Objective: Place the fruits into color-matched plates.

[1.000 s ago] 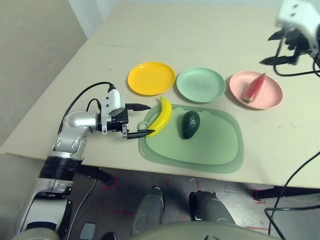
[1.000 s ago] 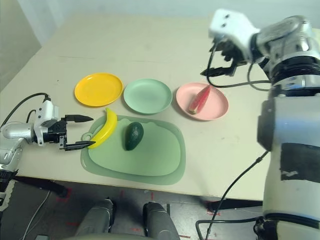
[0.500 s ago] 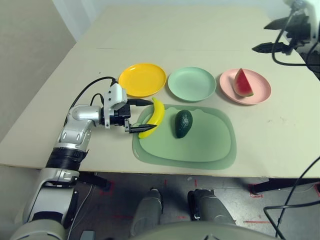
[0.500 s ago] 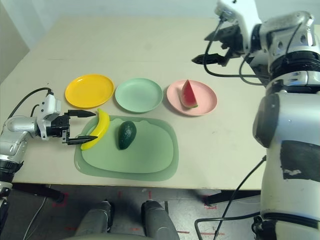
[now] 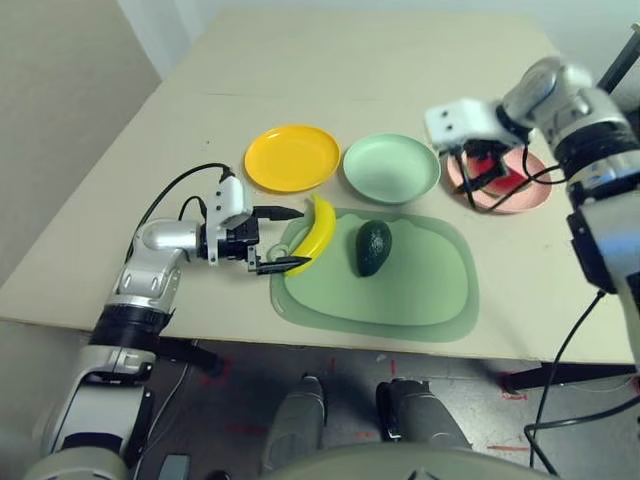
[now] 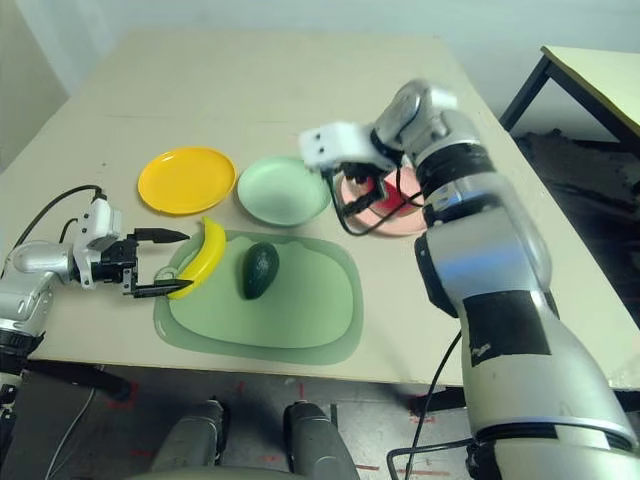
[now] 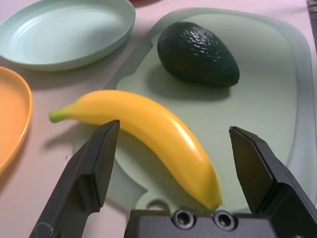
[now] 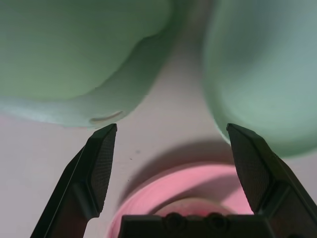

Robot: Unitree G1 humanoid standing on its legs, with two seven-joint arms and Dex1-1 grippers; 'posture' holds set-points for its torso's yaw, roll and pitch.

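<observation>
The yellow banana point(image 5: 320, 228) lies on the left edge of the green mat point(image 5: 420, 285), with the dark green avocado point(image 5: 375, 247) just right of it. My left gripper point(image 5: 298, 238) is open, one finger on each side of the banana's near end point(image 7: 163, 134). The red watermelon wedge point(image 5: 494, 165) rests in the pink plate point(image 5: 525, 198), partly hidden by my right gripper point(image 5: 478, 168), which hangs open low over that plate point(image 8: 188, 183). Behind the mat, the yellow-orange plate point(image 5: 292, 157) and the mint plate point(image 5: 392, 168) hold nothing.
A black cable point(image 5: 165, 195) loops off my left wrist over the table's left side. The table's left edge point(image 5: 70, 235) runs close to that arm. A second table point(image 6: 600, 65) stands off to the far right.
My right arm has swung down from high at the far right to just over the pink plate. The camera has shifted. My left gripper stays open around the banana.
</observation>
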